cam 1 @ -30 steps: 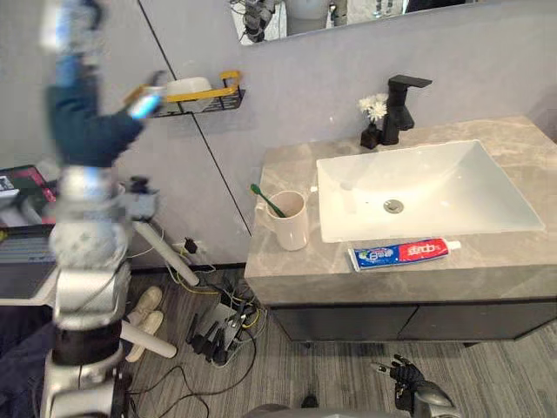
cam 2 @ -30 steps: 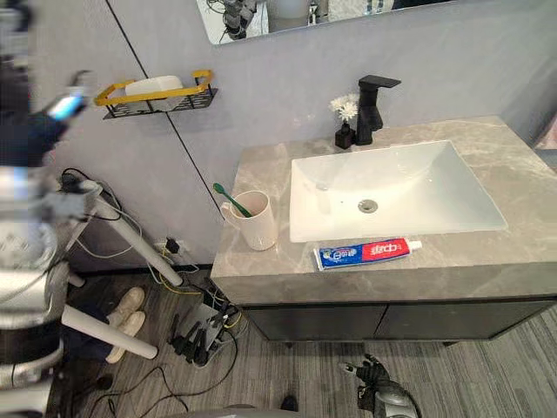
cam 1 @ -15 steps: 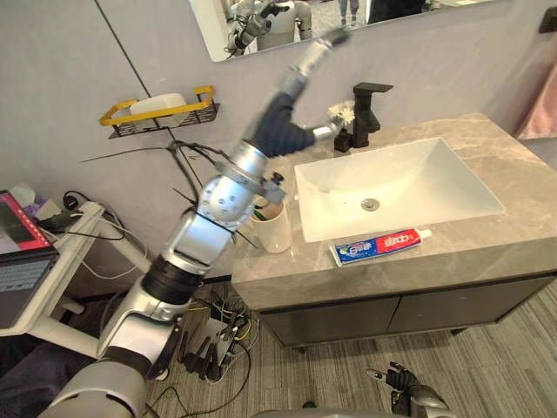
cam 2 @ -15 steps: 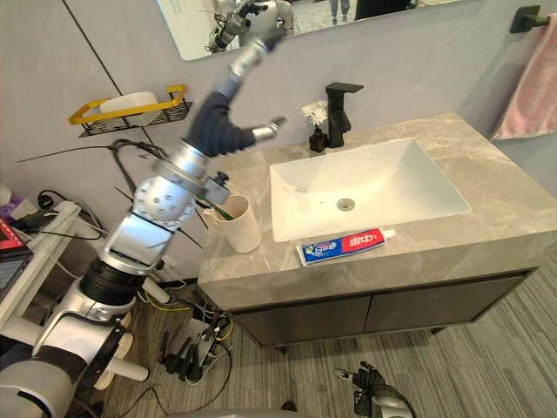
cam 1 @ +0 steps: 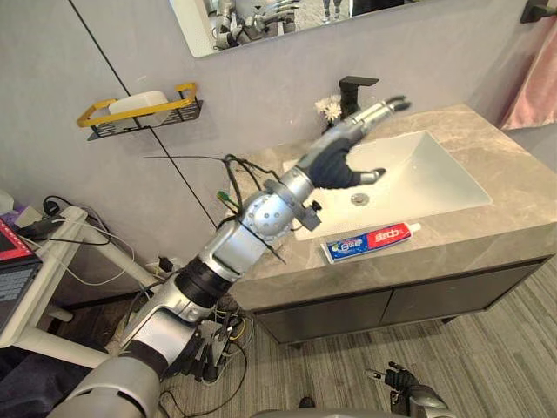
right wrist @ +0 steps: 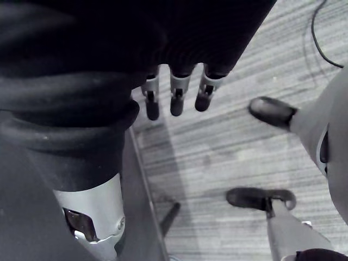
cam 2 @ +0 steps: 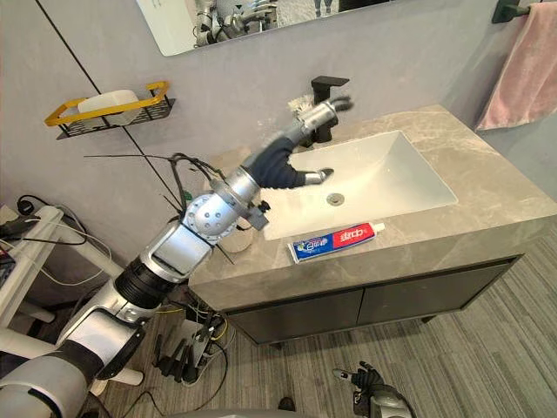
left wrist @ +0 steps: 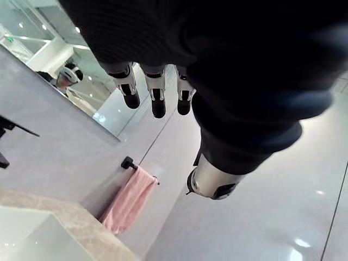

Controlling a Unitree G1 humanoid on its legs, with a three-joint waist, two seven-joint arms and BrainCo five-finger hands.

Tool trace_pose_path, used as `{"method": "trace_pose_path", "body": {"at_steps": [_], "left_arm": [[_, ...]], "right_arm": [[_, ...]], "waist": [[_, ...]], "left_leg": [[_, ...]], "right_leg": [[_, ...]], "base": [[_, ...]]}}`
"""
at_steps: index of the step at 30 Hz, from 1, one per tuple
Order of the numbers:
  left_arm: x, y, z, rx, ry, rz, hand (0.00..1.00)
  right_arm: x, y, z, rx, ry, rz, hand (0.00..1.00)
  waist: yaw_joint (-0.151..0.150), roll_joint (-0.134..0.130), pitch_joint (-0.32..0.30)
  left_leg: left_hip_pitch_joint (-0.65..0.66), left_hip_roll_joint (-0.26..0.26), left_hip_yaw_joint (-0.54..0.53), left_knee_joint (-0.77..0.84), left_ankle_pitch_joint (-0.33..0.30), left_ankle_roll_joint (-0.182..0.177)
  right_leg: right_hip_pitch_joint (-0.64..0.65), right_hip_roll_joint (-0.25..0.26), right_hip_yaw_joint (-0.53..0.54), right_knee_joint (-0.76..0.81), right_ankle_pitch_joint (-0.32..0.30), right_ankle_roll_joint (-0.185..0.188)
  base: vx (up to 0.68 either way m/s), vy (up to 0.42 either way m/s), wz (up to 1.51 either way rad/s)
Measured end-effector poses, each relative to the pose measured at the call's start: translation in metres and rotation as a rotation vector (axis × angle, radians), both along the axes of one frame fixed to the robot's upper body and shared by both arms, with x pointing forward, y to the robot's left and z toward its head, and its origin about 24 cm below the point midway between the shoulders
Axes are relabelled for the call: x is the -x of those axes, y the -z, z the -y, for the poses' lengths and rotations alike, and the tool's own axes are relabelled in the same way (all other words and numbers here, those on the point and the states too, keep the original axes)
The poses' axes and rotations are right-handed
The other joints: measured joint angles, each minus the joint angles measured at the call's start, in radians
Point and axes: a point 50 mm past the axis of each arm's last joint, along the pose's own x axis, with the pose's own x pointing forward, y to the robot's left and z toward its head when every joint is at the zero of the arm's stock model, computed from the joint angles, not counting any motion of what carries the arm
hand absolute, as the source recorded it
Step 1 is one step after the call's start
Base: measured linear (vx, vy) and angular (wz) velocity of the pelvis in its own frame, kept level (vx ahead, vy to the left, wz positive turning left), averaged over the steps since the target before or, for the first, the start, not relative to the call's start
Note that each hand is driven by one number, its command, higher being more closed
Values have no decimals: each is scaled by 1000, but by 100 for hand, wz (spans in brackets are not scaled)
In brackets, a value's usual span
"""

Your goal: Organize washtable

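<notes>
The left hand (cam 1: pixel 338 164) is being held empty above the sink (cam 1: pixel 435 178), fingers straight, thumb apart. The toothpaste tube (cam 1: pixel 370 241) is lying on the tabletop (cam 1: pixel 513 187) just before the sink. The right hand (cam 1: pixel 402 380) is being held low, fingers relaxed.

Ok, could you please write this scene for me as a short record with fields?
left robot hand: open, holding nothing, above the sink near the faucet
right robot hand: open, low near the floor
toothpaste: lying flat on the counter, in front of the sink
soap rack: on the wall, left of the counter
towel: hanging on the wall at the right
</notes>
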Motion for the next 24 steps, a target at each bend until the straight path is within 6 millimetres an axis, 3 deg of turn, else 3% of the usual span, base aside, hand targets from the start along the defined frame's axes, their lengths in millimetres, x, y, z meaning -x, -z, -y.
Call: {"method": "trace_pose_path", "body": {"at_steps": [7, 16, 24], "left_arm": [[3, 41, -7, -60, -66, -81, 0], [20, 70, -16, -13, -22, -248, 0], [27, 84, -31, 29, -69, -308, 0]], "right_arm": [[0, 0, -3, 2, -22, 1, 0], [1, 1, -10, -27, 3, 20, 0], [-2, 1, -18, -58, -23, 37, 0]], "waist": [[-21, -8, 6], [-23, -32, 22], [-22, -35, 24]], "left_leg": [[-27, 7, 26, -12, 0, 0], [-48, 7, 28, -12, 0, 0], [-58, 8, 32, -13, -1, 0]], "right_leg": [[-40, 3, 24, 0, 2, -2], [-61, 3, 24, 1, 2, -2], [-74, 2, 27, 2, 2, -2]], "base": [[25, 8, -10], [0, 0, 0], [2, 3, 0]]}}
